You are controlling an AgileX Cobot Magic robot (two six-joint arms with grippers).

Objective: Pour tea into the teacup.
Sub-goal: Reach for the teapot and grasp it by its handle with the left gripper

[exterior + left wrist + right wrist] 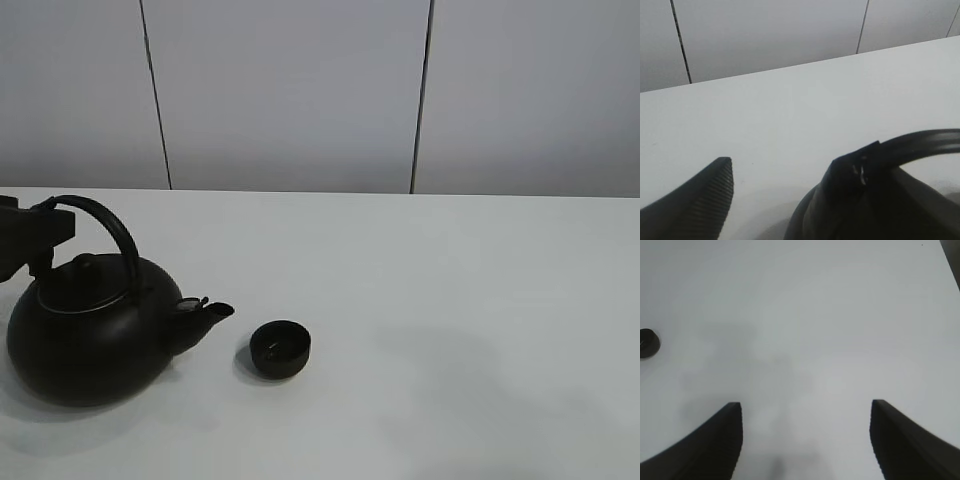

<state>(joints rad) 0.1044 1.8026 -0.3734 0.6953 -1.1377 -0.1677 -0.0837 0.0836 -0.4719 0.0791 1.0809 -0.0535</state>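
The big round black kettle (85, 340) stands on the white table at the left, its spout (205, 312) pointing right at the teacup. The teacup (280, 349) is a small matte-black bowl-like cup just right of the spout; it also shows in the right wrist view (647, 342). My left gripper (40, 228) is at the left end of the kettle's arched handle (110, 228). In the left wrist view the left gripper (782, 172) has its jaws apart, with the handle (920, 145) lying against one finger (850, 172). My right gripper (805, 412) is open and empty above bare table.
The white table (450, 300) runs back to a pale panelled wall (300, 90). My right gripper is out of the exterior high view. A soft shadow lies on the table right of the teacup.
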